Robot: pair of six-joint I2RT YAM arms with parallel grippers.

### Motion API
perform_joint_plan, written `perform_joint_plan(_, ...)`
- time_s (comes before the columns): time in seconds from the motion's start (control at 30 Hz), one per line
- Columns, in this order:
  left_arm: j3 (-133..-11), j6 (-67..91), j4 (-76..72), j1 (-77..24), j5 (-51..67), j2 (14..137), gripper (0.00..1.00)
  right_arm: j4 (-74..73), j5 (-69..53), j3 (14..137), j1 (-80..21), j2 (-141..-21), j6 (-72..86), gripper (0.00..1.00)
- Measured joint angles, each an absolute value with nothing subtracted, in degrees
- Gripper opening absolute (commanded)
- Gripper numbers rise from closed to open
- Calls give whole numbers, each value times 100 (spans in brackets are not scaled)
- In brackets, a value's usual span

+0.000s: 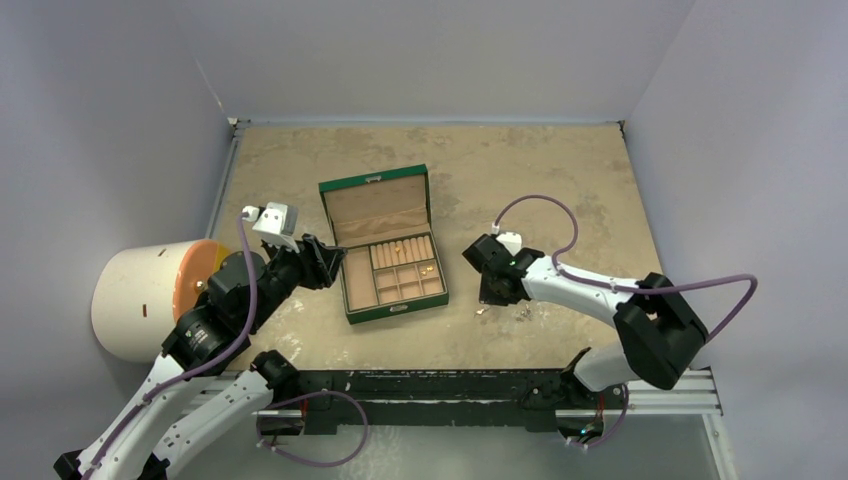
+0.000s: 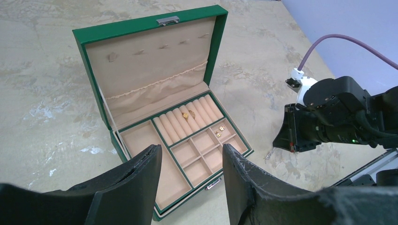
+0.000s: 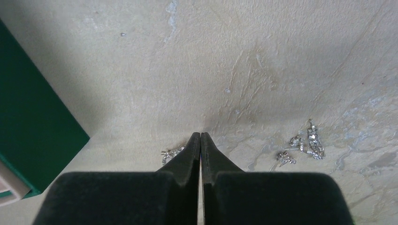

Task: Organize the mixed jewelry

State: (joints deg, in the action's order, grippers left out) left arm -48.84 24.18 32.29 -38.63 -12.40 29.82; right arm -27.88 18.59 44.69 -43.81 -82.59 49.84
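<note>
The green box (image 1: 351, 290) stands open at the table's middle. It holds a gold ring (image 2: 187, 114) in the roll row and gold earrings (image 2: 218, 133) in a small compartment. Silver pieces lie on the table right of the box: one (image 3: 171, 153) just left of my right fingertips, and a small cluster (image 3: 309, 143) with another piece (image 3: 285, 158) further right. My right gripper (image 3: 201, 136) is shut, tips down close to the table, with nothing seen between them. My left gripper (image 2: 192, 157) is open and empty, held high beside the middle of the box's left side.
A white cylinder with an orange face (image 1: 150, 300) lies at the left beside the left arm. The box's lid (image 2: 150, 51) stands upright at the back. Grey walls enclose the table on three sides.
</note>
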Motion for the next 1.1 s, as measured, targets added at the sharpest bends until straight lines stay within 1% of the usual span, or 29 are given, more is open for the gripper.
perform_joint_plan(0.3,-4884,2418,3227,-3863,-1238,2976,50,-2851,1822,4827,-4381,-7662,4790,0)
perform_joint_plan(0.6,-4884,2418,3229,-3863,-1238,2932,50,-2735,1623,5426,-4519,-7537,4272,0)
perform_joint_plan(0.83,-4884,2418,3229,-3863,-1238,2829,50,-2611,1542,6051,-4724,-7771,3990,0)
perform_joint_plan(1.1,-4884,2418,3229,-3863,-1238,2821,50,-2368,1500,6716,-4921,-8512,3787,0)
